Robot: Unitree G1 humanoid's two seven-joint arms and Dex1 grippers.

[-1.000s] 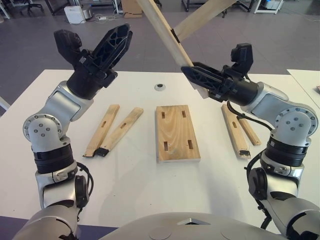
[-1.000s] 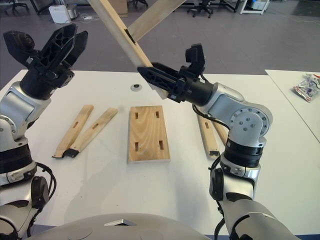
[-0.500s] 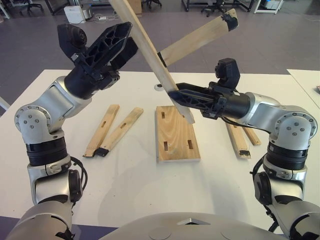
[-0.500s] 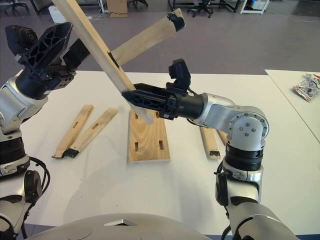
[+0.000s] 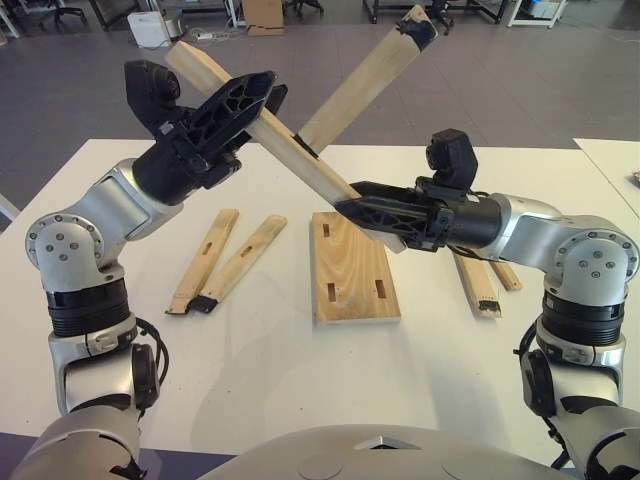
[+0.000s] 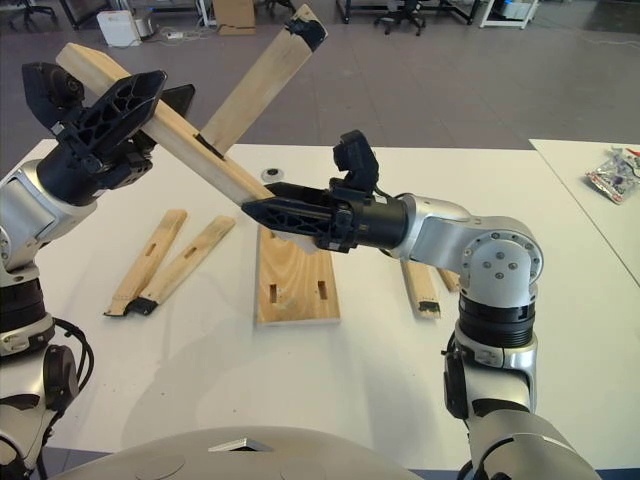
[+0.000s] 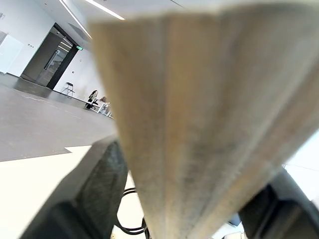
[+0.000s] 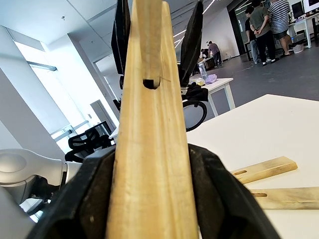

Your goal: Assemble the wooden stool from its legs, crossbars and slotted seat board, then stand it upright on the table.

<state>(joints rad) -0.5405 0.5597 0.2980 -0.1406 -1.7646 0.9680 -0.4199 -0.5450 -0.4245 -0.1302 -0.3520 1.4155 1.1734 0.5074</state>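
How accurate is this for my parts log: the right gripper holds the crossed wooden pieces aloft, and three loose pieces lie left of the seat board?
One error: the left eye view shows two loose pieces, not three, left of the seat board. The right gripper does hold the crossed wooden pieces aloft.

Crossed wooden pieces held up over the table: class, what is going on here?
The robot is partway through building the stool. Its right gripper is shut on the lower end of the crossed wooden pieces, held above the slotted seat board. The left gripper is at the long piece's upper end. The board lies flat on the table, with two loose pieces to its left and two to its right.
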